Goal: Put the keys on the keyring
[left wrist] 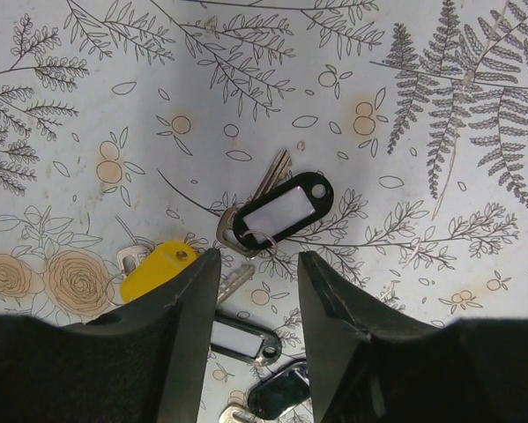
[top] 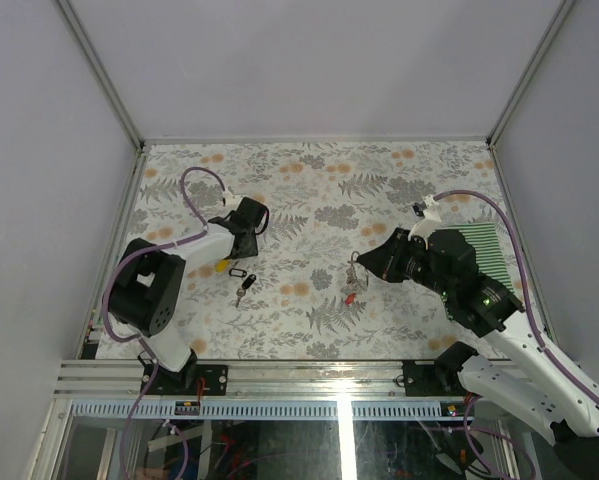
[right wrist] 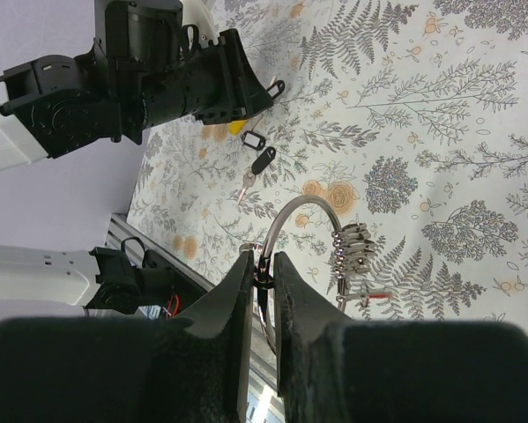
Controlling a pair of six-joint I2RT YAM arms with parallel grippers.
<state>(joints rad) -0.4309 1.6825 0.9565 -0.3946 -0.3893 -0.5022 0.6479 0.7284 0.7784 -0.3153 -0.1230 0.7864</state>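
Observation:
My right gripper [right wrist: 262, 257] is shut on the thin silver keyring [right wrist: 292, 214] and holds it above the table; in the top view that gripper [top: 362, 264] is right of centre. A cluster of small loops [right wrist: 352, 249] and a red-tagged key [top: 350, 297] hang from the ring. My left gripper [left wrist: 258, 257] is open and empty, low over the loose keys: a black-tagged key [left wrist: 281, 208] just ahead of its tips, a yellow-tagged key [left wrist: 155, 270] to the left, and two more black-tagged keys [left wrist: 240, 340] between its fingers. In the top view it [top: 237, 245] sits left of centre.
The floral table cover [top: 319, 190] is enclosed by white walls with metal corner posts. A green-striped mat [top: 491, 250] lies at the right edge, partly under my right arm. An aluminium rail [top: 279, 375] runs along the near edge.

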